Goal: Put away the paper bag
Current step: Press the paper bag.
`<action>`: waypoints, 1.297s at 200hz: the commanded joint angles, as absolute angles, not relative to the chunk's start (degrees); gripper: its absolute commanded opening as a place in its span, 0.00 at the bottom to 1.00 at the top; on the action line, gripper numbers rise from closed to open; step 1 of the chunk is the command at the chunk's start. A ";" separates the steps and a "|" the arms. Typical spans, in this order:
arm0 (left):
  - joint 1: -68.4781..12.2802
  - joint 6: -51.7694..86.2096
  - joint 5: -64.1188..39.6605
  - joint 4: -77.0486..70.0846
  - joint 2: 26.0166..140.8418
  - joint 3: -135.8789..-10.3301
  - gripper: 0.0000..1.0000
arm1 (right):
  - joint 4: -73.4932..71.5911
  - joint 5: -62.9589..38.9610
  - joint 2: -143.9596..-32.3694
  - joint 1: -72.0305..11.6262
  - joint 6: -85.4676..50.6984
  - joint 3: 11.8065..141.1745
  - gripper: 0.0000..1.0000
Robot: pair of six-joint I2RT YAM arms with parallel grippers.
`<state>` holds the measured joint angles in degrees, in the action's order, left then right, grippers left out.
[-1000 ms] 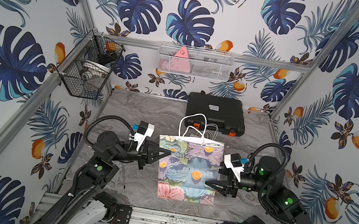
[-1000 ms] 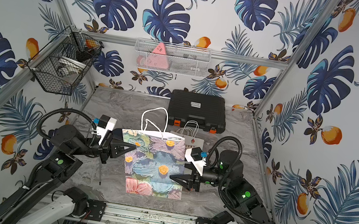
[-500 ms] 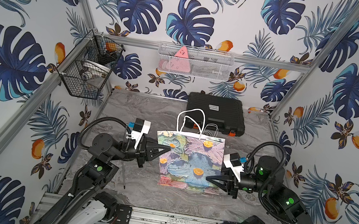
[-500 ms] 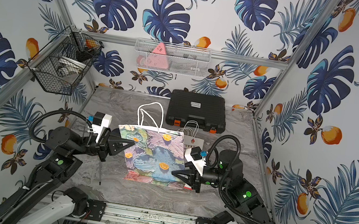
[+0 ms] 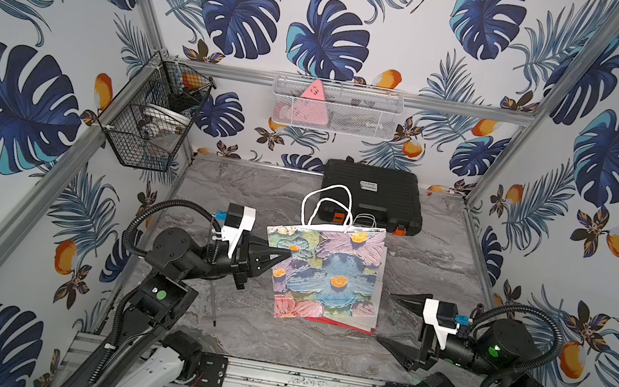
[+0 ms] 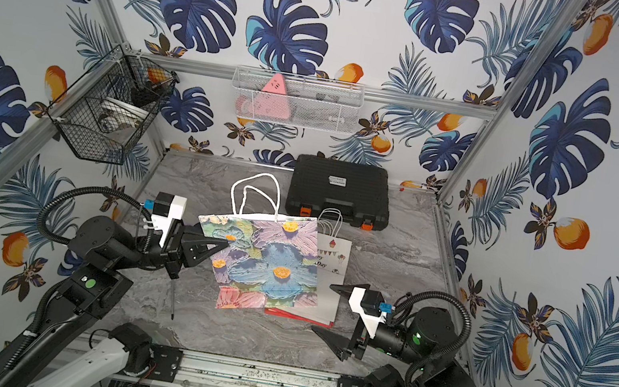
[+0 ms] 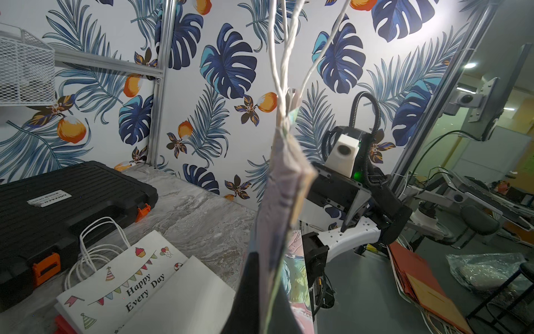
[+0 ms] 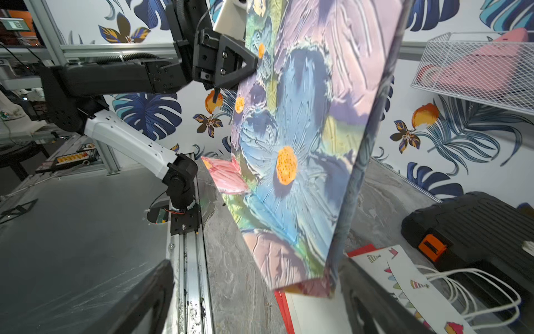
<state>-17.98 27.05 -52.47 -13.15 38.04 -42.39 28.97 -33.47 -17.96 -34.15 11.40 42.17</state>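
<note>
Left gripper [image 5: 284, 256], under my control, pinches the bag [image 5: 328, 277] by its side edge near the top; the bag hangs upright just above a white bag [image 7: 130, 286] lying flat on the table [image 5: 256, 203]. Right gripper [image 5: 386, 317] stands wide open beside it, touching nothing.

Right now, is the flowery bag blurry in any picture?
Yes: in the left wrist view the bag is very close and blurry; in the right wrist view its flowers are sharp; in both top views it is crisp and evenly lit.
</note>
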 commanded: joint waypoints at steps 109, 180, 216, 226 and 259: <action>-17.93 42.82 -58.97 -34.06 40.38 -38.11 0.00 | 7.09 -46.66 -36.47 -34.34 10.39 39.48 0.84; -17.90 40.78 -58.05 -30.18 41.21 -38.50 0.00 | -5.43 -52.35 -41.17 -34.46 3.65 37.81 0.21; -17.88 31.46 -52.76 -16.77 39.72 -40.91 0.02 | -5.69 -51.52 -40.58 -34.47 2.43 38.08 0.00; -17.92 26.87 -48.26 -9.21 39.10 -42.19 0.29 | -4.92 -50.19 -40.01 -34.45 2.21 38.35 0.00; -17.93 18.60 -30.43 5.47 36.56 -44.32 0.97 | -0.06 -42.27 -37.96 -34.45 1.10 39.92 0.00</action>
<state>-17.98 27.51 -45.21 -8.23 38.15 -43.55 -2.39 -48.47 -38.98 -34.39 2.39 38.52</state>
